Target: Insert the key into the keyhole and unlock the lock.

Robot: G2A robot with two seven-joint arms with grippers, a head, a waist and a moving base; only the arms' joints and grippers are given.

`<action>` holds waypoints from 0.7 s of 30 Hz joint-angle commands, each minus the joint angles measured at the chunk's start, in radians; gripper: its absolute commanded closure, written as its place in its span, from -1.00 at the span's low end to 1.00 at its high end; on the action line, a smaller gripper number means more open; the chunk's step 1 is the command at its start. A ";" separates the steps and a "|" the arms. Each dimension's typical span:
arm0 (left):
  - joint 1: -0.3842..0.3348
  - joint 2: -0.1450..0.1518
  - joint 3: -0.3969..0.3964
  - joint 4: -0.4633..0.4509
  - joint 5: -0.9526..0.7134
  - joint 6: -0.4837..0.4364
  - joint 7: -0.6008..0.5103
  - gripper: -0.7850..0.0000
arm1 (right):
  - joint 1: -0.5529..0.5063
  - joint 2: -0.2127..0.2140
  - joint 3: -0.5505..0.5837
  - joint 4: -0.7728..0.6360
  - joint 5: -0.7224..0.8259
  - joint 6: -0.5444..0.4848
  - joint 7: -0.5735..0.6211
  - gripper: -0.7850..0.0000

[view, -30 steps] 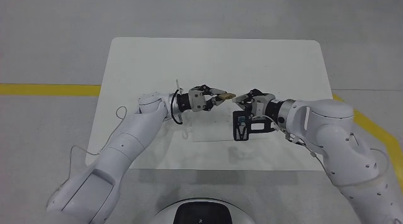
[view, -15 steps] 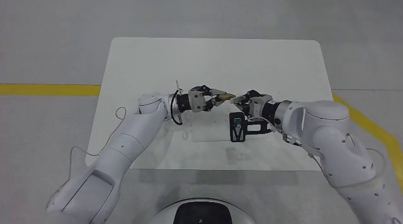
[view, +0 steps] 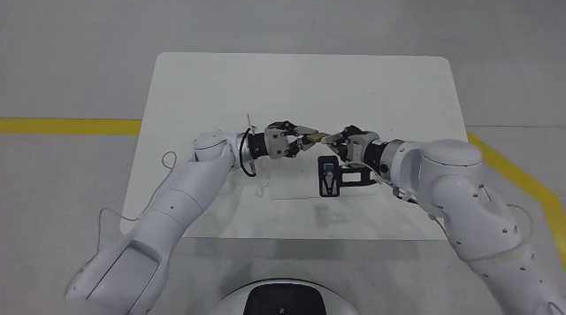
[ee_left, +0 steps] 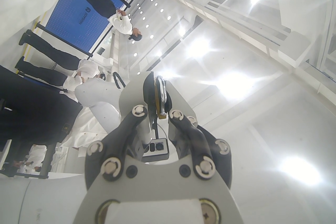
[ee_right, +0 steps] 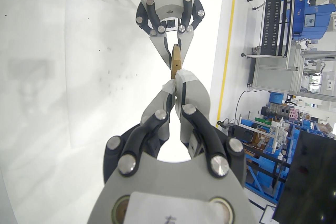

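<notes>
Jaws closed: left gripper [ee_right: 174,64] clamps lock [ee_right: 175,53], right gripper [ee_right: 175,81] touches it.

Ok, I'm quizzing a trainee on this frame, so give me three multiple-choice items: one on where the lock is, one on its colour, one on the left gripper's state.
1. Where is the lock?
A in the left gripper, over the table
B flat on the table
C in a box

2. The lock's body is:
A red
B brass-yellow
C black

3. The left gripper is:
A open wide
B shut on nothing
C shut on the lock

Key:
1 A, the gripper's fingers pinch the lock above the table top.
2 B, the right wrist view shows yellow metal.
3 C, both fingers press the lock's sides.
</notes>
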 commanded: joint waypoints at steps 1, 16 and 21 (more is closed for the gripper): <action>0.002 0.001 -0.003 -0.002 0.002 -0.001 -0.002 1.00 | 0.005 -0.002 -0.006 0.005 0.002 0.003 0.007 1.00; 0.025 0.009 -0.048 -0.010 -0.025 -0.024 -0.013 1.00 | -0.030 -0.005 0.068 -0.017 0.110 0.138 0.004 -1.00; 0.025 0.009 -0.048 -0.010 -0.025 -0.024 -0.013 1.00 | -0.030 -0.005 0.068 -0.017 0.110 0.138 0.004 -1.00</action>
